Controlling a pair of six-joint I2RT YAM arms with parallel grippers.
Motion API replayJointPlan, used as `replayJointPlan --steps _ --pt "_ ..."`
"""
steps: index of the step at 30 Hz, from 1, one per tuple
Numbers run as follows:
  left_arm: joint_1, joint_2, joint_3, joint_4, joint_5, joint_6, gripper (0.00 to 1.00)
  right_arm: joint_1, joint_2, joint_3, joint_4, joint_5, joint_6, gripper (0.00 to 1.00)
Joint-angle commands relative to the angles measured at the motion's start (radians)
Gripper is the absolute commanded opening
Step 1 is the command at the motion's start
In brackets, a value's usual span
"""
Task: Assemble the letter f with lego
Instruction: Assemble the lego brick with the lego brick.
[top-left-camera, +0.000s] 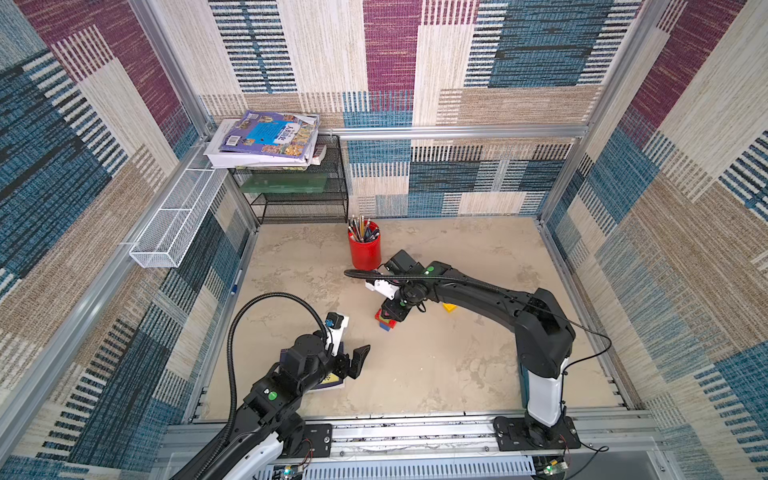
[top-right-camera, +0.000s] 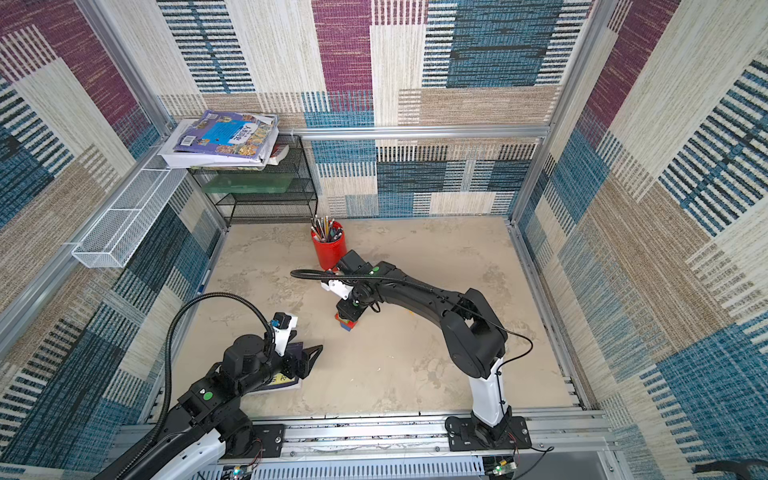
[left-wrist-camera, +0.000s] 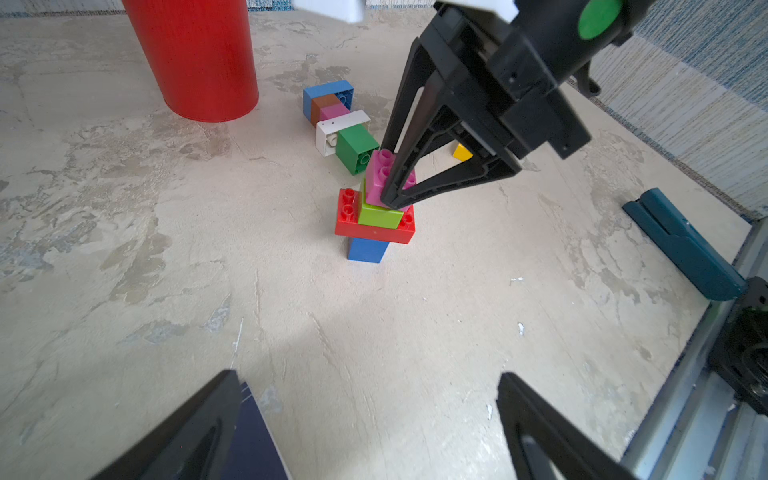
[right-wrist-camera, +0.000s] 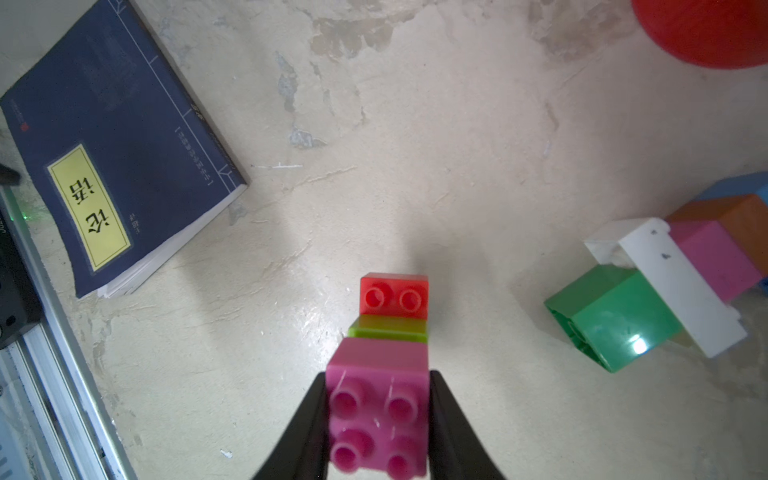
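Note:
An upright lego stack stands mid-table: a blue brick (left-wrist-camera: 368, 250) at the bottom, then a red oblong (left-wrist-camera: 374, 228), a lime brick (left-wrist-camera: 379, 214) and a pink brick (left-wrist-camera: 379, 176) on top. My right gripper (right-wrist-camera: 378, 376) comes down from above and is shut on the pink brick (right-wrist-camera: 378, 411), one finger on each side. A second lego cluster (left-wrist-camera: 341, 120) of blue, brown, pink, white and green bricks lies on its side behind the stack. A yellow brick (left-wrist-camera: 462, 152) lies apart. My left gripper (left-wrist-camera: 368, 376) is open and empty, well in front of the stack.
A red pencil cup (top-left-camera: 364, 249) stands behind the bricks. A dark blue book (right-wrist-camera: 120, 153) lies under my left arm. A teal object (left-wrist-camera: 681, 245) lies by the front rail. A black mesh shelf (top-left-camera: 299, 195) with books and a white wire basket (top-left-camera: 174, 220) sit at the back left.

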Motion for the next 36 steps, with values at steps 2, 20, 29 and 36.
replayJointPlan --steps 2,20,29,36 --pt "0.001 0.002 0.000 0.015 -0.004 0.001 0.99 0.012 0.067 -0.020 -0.214 0.074 0.003 0.22" --pt "0.000 0.001 0.001 0.015 -0.003 0.001 0.99 0.008 0.065 -0.003 -0.206 0.121 0.002 0.23" --pt "0.000 0.001 0.001 0.016 -0.006 -0.002 0.99 0.019 0.039 0.042 -0.175 0.160 -0.009 0.29" --pt "0.001 0.002 0.001 0.012 -0.007 -0.001 0.99 0.031 -0.002 0.065 -0.140 0.200 -0.009 0.40"
